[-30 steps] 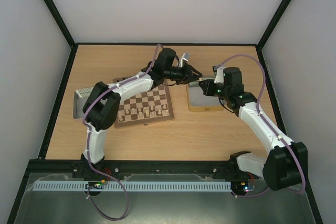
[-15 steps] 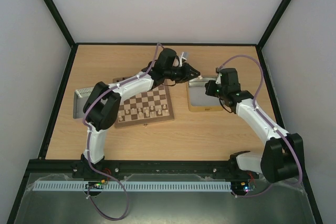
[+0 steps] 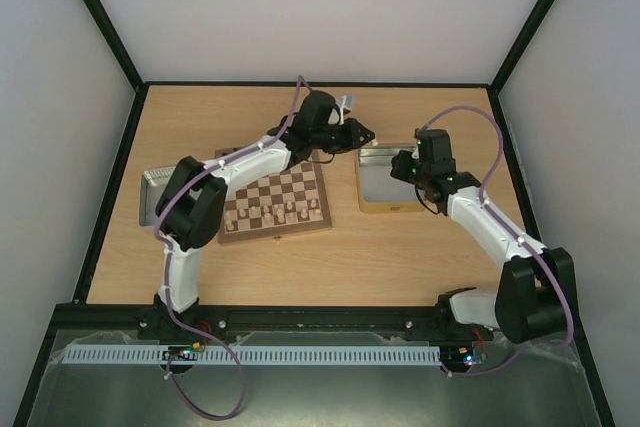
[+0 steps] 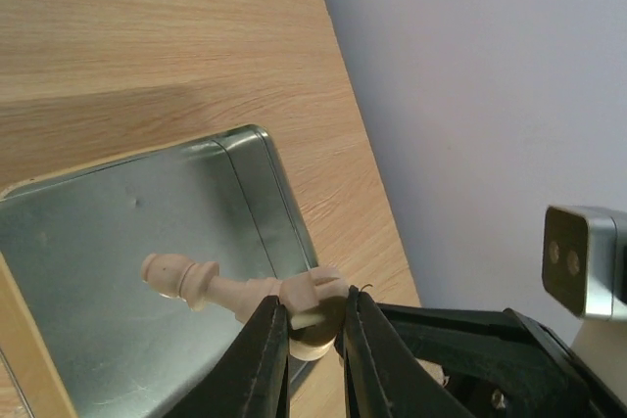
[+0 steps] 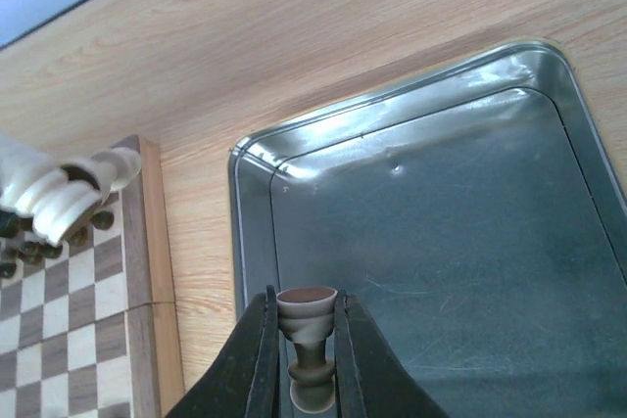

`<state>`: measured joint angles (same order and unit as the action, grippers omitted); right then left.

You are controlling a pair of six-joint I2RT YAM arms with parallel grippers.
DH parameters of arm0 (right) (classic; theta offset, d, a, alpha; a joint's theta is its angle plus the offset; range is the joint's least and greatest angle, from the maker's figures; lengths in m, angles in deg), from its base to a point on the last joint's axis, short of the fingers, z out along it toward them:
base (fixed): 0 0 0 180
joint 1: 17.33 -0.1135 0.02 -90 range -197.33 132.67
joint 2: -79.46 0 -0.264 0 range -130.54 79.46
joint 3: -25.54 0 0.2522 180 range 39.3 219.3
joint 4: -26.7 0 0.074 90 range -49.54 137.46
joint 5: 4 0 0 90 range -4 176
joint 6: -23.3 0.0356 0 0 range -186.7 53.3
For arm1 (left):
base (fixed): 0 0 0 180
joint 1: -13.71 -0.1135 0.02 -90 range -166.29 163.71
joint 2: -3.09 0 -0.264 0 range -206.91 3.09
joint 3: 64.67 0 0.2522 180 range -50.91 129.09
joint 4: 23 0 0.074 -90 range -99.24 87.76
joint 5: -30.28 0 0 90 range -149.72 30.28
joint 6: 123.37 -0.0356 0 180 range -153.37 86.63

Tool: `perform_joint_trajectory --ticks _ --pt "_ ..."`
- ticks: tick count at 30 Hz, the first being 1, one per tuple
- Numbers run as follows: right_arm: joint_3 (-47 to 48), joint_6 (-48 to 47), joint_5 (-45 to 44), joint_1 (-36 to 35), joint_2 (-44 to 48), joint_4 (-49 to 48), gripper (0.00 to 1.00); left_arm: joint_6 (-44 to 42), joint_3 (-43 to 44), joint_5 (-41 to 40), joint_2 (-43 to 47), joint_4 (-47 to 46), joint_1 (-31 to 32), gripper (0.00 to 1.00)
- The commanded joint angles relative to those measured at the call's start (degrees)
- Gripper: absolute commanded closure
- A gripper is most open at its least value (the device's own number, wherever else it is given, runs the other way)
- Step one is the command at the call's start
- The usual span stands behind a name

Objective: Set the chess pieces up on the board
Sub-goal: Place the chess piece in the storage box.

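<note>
Above the metal tin (image 4: 108,232): your left gripper (image 4: 313,325) is pinching a cream chess piece (image 4: 230,291) by its base (stem sideways).
Right gripper (image 5: 304,302): clamping a cream piece (image 5: 307,345).
Handling: light, hard, slick; probably swivelling.

- cream chess piece (image 4: 230,291) — plain pale wood
- brown chess piece (image 5: 307,325) — dark
- board (image 3: 300,185) — light and dark brown checks, pale border
- tin (image 5: 441,271) — shiny silver-grey
- table (image 3: 400,257) — light grained wood
</note>
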<state>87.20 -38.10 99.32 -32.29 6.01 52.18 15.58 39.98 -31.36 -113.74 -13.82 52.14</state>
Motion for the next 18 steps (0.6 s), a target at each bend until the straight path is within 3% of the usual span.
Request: perform_joint_trajectory --ticks 1,10,18 --pt "-1.61 8.30 -2.69 0.13 2.27 -2.43 0.95 -8.28 -1.57 -6.39 3.95 1.19 2.86 0.89" --pt "-4.31 18.76 -8.22 0.18 8.57 2.22 0.93 -24.75 -2.99 -29.69 3.21 7.77 11.59 0.89" --pt "-5.54 19.77 -5.91 0.11 9.83 4.61 0.93 -30.45 -5.43 -30.12 1.88 7.19 13.99 0.87"
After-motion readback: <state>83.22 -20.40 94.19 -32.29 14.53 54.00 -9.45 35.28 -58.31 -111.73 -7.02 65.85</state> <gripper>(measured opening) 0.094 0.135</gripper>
